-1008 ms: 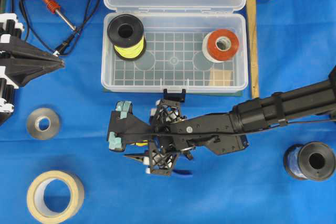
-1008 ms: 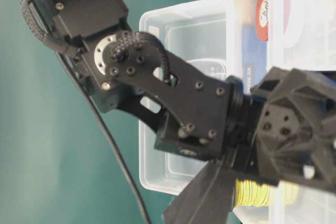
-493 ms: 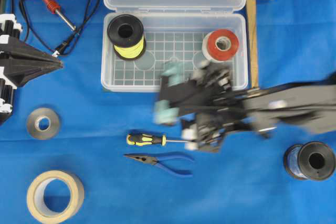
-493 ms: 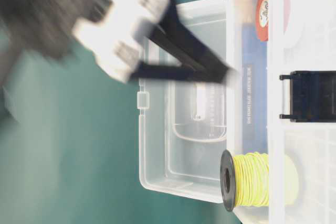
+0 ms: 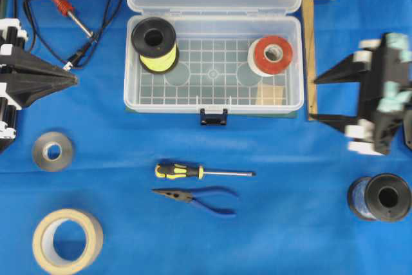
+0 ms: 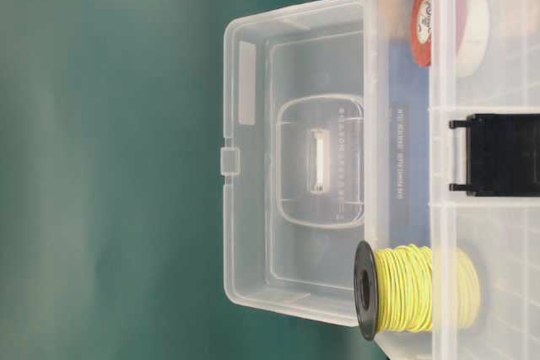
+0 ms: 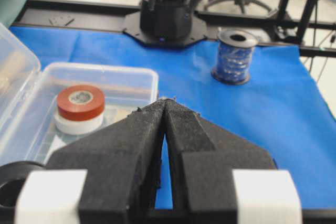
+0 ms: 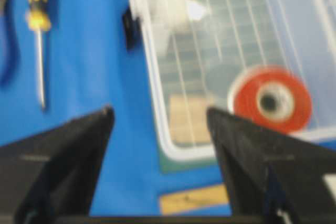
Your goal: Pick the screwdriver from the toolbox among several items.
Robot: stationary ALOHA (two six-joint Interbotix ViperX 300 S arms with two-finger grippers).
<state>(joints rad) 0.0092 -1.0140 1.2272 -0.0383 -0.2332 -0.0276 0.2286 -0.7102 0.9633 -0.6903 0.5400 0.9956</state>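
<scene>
Screwdriver (image 5: 193, 172): lay flat on the blue cloth (image 5: 290, 236) outside the box, below the black latch (image 5: 213, 116) in the overhead view, yellow-and-black handle to the left, shaft pointing right; nothing touched it.
Toolbox (image 5: 132, 94): stood open, clear lid folded back, gridded floor showing.
Items in the box: black spool of yellow wire (image 5: 154, 44) in the upper left corner, red-and-white tape roll (image 5: 271, 55) in the upper right, small tan wooden square (image 5: 270, 95) just below the tape.
Right gripper (image 5: 312, 99): sat at the right edge of the overhead view, blurred, well apart from the screwdriver; its two fingers were spread wide and held nothing, and its wrist view showed bare cloth and the box corner between them.
Left gripper (image 7: 166, 99): rested at the left edge of the table; its fingertips met in a point with nothing between them.
Pliers (image 5: 196, 197): blue-handled, just below the screwdriver.
Soldering iron (image 5: 61, 3): red-handled, with its cord, upper left of the box.
Other things: grey tape roll (image 5: 53, 151), tan tape roll (image 5: 67, 241), dark spool of blue wire (image 5: 380, 198), wooden mallet (image 5: 311, 43) beside the box.
</scene>
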